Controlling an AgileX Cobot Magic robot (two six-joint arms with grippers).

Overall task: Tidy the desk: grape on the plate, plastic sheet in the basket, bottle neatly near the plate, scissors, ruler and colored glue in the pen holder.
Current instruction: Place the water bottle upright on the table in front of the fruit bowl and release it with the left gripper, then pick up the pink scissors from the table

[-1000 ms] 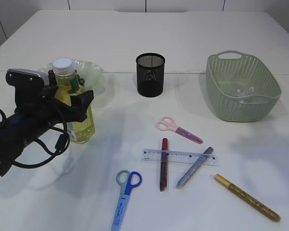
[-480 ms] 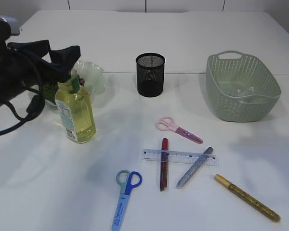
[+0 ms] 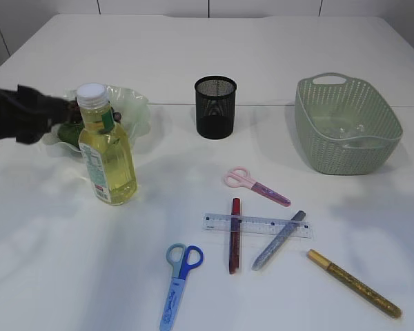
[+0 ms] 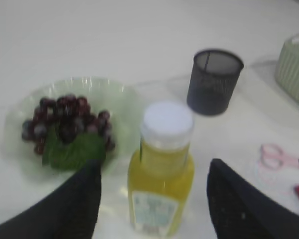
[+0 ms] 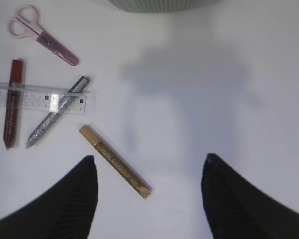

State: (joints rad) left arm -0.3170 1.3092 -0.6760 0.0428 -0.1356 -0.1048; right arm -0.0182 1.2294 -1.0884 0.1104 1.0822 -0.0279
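Note:
The yellow bottle (image 3: 107, 152) with a white cap stands upright next to the pale green plate (image 3: 132, 105). A bunch of grape (image 4: 65, 122) lies on the plate (image 4: 120, 97). My left gripper (image 3: 54, 112) hangs open at the far left, apart from the bottle (image 4: 162, 172). In the left wrist view the left gripper (image 4: 153, 167) holds nothing. Pink scissors (image 3: 255, 185), blue scissors (image 3: 179, 276), the clear ruler (image 3: 257, 225) and the red (image 3: 234, 234), silver (image 3: 279, 240) and gold glue (image 3: 354, 283) lie on the table. My right gripper (image 5: 149, 159) is open above the gold glue (image 5: 114, 162).
The black mesh pen holder (image 3: 215, 107) stands at the back centre. The green basket (image 3: 372, 148) sits at the back right with something clear (image 3: 341, 131) inside it. The ruler rests across the red glue.
My left gripper has let go of the bottle and drawn back up and to the left. The bottle stays standing by the plate. Its jaws have opened.

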